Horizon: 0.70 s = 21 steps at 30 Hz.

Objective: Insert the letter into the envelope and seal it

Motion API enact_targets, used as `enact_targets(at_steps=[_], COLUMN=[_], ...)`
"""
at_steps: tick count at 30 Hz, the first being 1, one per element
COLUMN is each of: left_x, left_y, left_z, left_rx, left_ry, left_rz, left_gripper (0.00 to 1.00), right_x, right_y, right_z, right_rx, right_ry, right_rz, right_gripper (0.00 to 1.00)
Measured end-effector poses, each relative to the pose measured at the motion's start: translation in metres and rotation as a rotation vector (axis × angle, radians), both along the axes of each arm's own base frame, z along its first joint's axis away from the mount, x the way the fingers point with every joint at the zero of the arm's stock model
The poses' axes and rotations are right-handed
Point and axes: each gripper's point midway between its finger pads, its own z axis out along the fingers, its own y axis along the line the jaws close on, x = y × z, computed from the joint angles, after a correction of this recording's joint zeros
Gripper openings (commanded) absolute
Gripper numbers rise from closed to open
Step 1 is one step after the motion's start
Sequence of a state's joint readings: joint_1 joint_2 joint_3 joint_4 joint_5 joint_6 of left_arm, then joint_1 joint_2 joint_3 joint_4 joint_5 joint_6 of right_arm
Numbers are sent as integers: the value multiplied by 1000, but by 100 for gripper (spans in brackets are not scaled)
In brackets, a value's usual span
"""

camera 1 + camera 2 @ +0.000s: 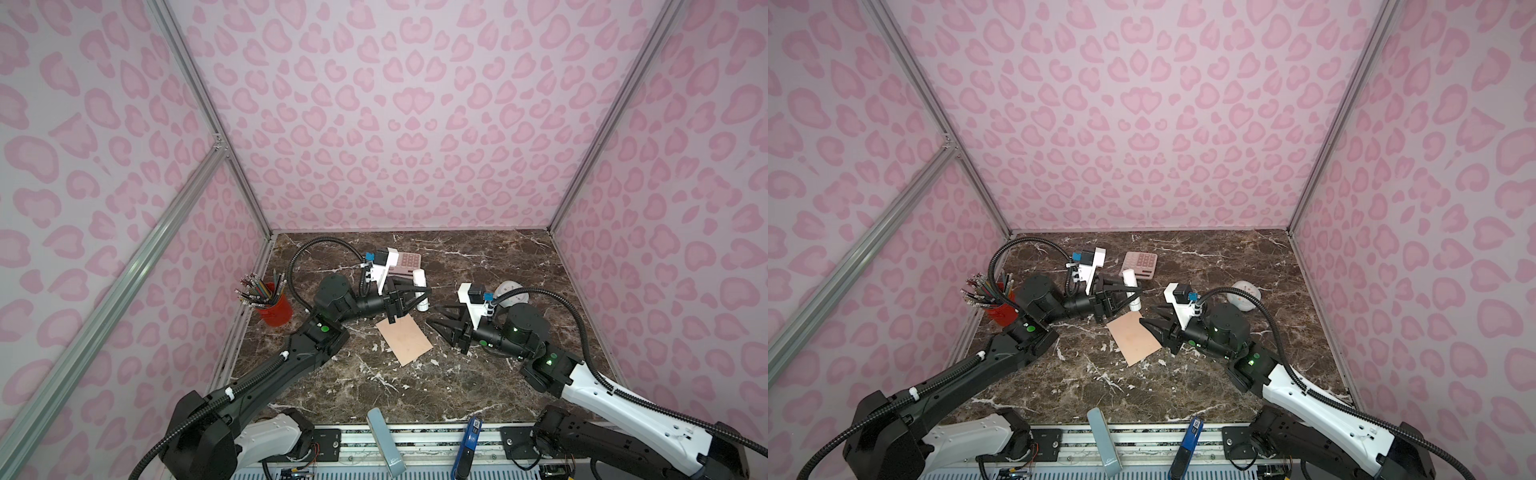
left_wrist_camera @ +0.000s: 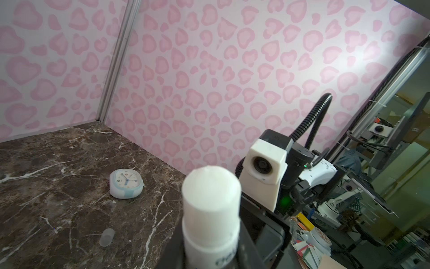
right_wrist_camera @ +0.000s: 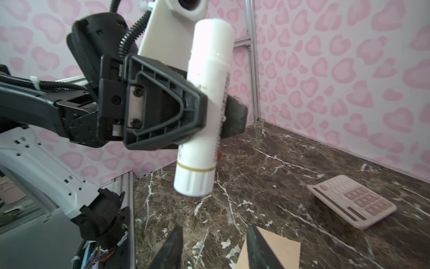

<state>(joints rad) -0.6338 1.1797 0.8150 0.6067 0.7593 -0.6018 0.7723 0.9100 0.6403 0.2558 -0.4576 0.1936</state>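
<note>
The left gripper (image 1: 419,293) pinches a white glue stick (image 3: 209,58) round its middle, cap on. Dark letters on its label look like "del" (the rest is cut off). Just under it, the envelope (image 1: 405,338) lies flat on the table (image 1: 457,386). The right gripper (image 1: 433,315), jaws spread and empty, hangs in the air near the glue stick.

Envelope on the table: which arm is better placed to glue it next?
Left: the left gripper grips the glue stick just beyond the envelope, while the right gripper stands open and empty.
</note>
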Motion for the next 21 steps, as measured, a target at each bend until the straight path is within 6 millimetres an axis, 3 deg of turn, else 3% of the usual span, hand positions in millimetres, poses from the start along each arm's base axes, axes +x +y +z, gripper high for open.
enact_targets(at_steps=[10, 21], left_x=[-14, -15], left_y=[-5, -7], left_z=[-1, -1], left_rx=[-3, -12], left_ry=[-11, -15], left_rz=[-105, -120], left_gripper=[4, 4], right_x=[-13, -12], right_y=[17, 20], right_z=[25, 26], right_rx=[107, 126], right_ry=[5, 29], right_rz=[156, 182], right_gripper=[46, 32])
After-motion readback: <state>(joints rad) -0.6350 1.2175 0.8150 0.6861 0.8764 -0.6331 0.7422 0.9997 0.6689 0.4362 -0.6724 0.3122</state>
